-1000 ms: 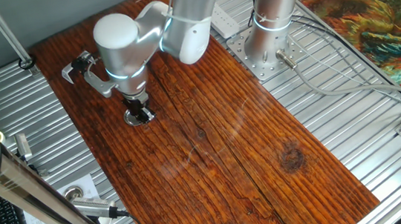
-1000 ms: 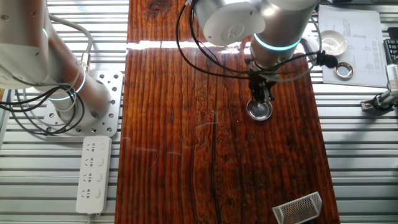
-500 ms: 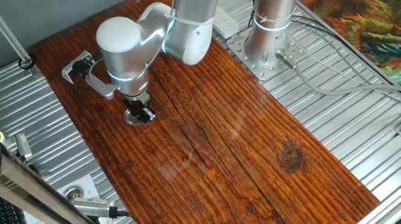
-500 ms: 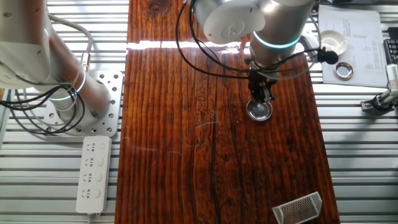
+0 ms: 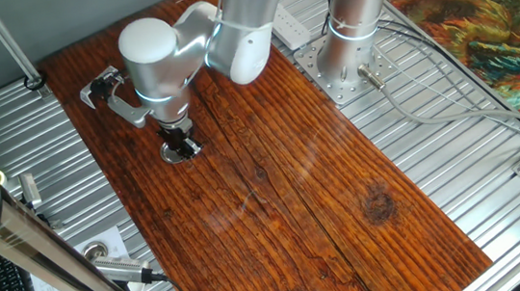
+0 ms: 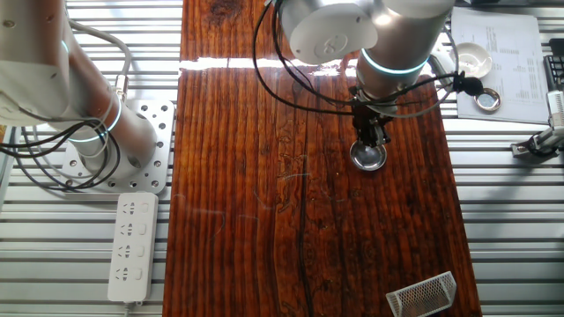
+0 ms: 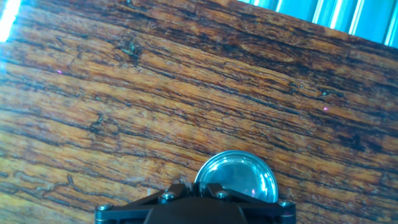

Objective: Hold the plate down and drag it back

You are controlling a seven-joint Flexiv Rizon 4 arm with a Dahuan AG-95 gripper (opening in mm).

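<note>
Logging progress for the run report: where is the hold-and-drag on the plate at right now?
Done: the gripper is down on the plate, tip planted on the disc on the wooden tabletop; in the hand view the plate sits right at the fingers. In hand: pressing it down. Left: the drag back. These frames alone cannot show whether sliding has begun. Whether the fingers are open or closed cannot be told.

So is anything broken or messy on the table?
Nothing stands out. The plate lies flat on the wooden table with the tool right above it. No spills or cracks show. A power strip and a mesh holder lie neatly off to the sides.
</note>
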